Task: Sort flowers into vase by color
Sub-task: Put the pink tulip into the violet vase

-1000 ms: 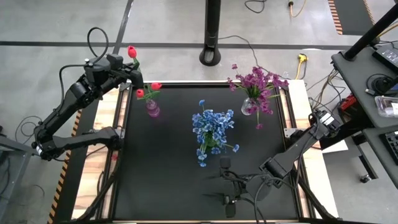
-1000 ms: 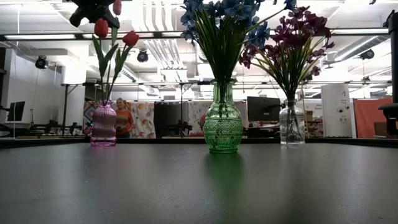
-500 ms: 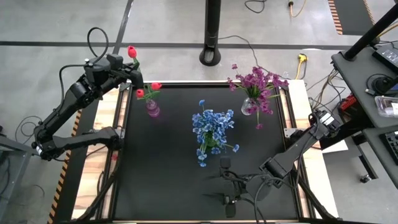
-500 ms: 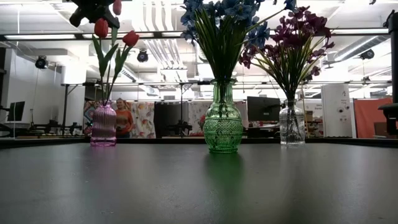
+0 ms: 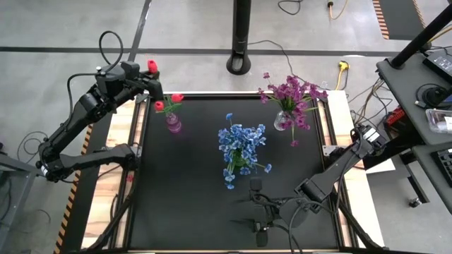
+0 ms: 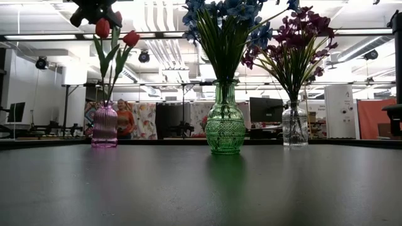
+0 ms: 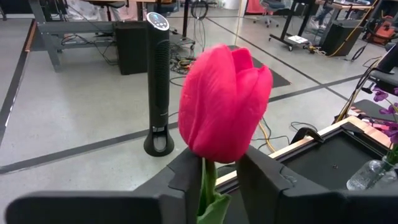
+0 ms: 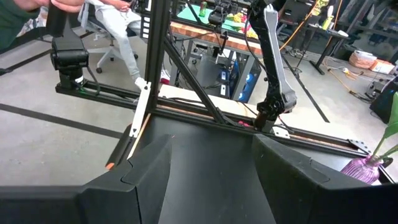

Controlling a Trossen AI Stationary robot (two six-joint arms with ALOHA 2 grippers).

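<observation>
My left gripper (image 5: 146, 76) is high above the table's far left corner, open a little around a red tulip (image 5: 150, 66) whose bud fills the left wrist view (image 7: 224, 102). Just beside it stands the pink vase (image 5: 173, 125), with two more red tulips (image 6: 116, 39) stuck in its neck by their stems. A green vase (image 6: 224, 125) at mid-table holds the blue flowers (image 5: 240, 144). A clear vase (image 6: 294, 124) at the far right holds the purple sprays (image 5: 293, 95). My right gripper (image 5: 256, 194) waits open near the table's near edge. My left gripper has the tulip's green stem loose just below the bud (image 7: 206, 180) between its two fingers (image 7: 186, 177). The tulip's stem stands in the pink vase, and its bud stands up past the fingertips. The lower stem is hidden behind the gripper.
The black mat (image 5: 191, 197) is bare across the near half and the left side. Wooden table rims (image 5: 116, 162) run along both sides. A black fan tower (image 5: 240, 35) stands on the floor beyond the far edge. A person (image 6: 124, 122) is far back in the room.
The third tulip's bud has come down a little: it sits lower in the low view and closer to my left gripper in the high view. The vases and my right arm have kept still.
</observation>
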